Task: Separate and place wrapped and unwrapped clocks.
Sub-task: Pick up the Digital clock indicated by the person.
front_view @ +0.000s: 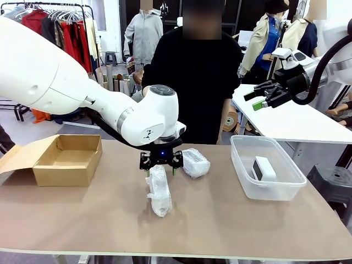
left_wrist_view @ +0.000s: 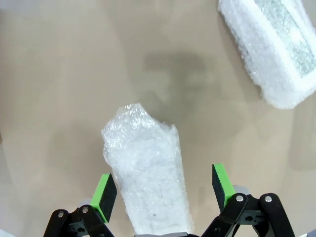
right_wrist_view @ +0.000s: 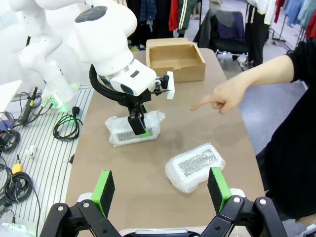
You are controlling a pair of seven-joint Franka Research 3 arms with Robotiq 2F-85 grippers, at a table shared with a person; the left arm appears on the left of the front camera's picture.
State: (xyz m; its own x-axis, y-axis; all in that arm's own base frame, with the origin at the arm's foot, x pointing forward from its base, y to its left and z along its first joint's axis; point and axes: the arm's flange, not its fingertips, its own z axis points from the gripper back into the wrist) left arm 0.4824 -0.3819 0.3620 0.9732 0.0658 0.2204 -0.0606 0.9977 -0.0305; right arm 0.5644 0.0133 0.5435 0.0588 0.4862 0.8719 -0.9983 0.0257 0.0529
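Note:
A long wrapped clock (front_view: pixel 159 193) in crinkly film lies mid-table. My left gripper (front_view: pixel 160 166) hangs just over its far end, open. In the left wrist view the long wrapped clock (left_wrist_view: pixel 148 182) sits between the green pads (left_wrist_view: pixel 104 195) of the left gripper (left_wrist_view: pixel 163 190), with a gap on each side. A squat wrapped clock (front_view: pixel 195 162) (left_wrist_view: pixel 276 49) lies just right of it. The bare white unwrapped clock (front_view: pixel 264 168) rests inside the clear bin (front_view: pixel 275 190). My right gripper (front_view: pixel 258 99) is raised high at the right, open and empty, looking down from the right gripper (right_wrist_view: pixel 160 190) at both bundles (right_wrist_view: pixel 133 129) (right_wrist_view: pixel 195 167).
An open cardboard box (front_view: pixel 69 159) (right_wrist_view: pixel 175 59) stands at the table's left. A person in black stands at the far side; their hand (right_wrist_view: pixel 222 98) points a finger down toward the table near the bundles. Bare tabletop (front_view: pixel 231 220) lies along the front.

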